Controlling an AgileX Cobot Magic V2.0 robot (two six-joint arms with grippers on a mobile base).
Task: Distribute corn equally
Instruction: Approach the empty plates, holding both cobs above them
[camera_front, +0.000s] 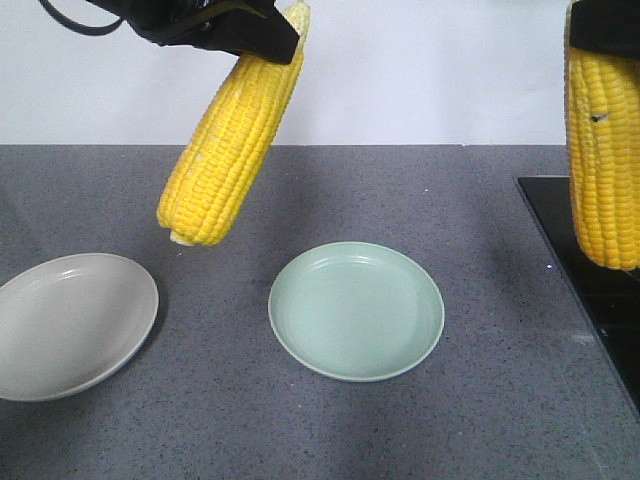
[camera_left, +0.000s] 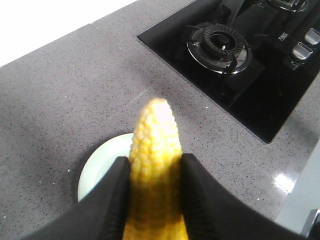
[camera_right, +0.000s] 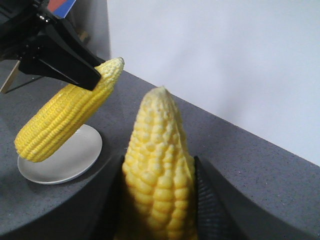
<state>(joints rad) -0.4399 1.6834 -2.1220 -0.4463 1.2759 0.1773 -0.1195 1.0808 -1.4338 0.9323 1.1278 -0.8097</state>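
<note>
Two cobs of corn hang in the air, one in each gripper. My left gripper (camera_front: 275, 40) is shut on the pointed end of one corn cob (camera_front: 230, 140), which slants down to the left above the gap between a grey plate (camera_front: 70, 325) and a green plate (camera_front: 355, 310). In the left wrist view the cob (camera_left: 155, 130) sits tight between the fingers of the gripper (camera_left: 155, 161). My right gripper (camera_front: 600, 35) is shut on a second cob (camera_front: 603, 150) hanging upright at the right edge. The right wrist view shows that cob (camera_right: 157, 125) clamped in the gripper (camera_right: 159, 165). Both plates are empty.
A black glass stove (camera_front: 590, 260) with a burner (camera_left: 220, 45) and knobs lies at the right of the grey speckled counter (camera_front: 330, 430). A white wall (camera_front: 420, 70) stands behind. In the right wrist view a pale plate (camera_right: 75, 160) lies under the left arm's cob (camera_right: 65, 120).
</note>
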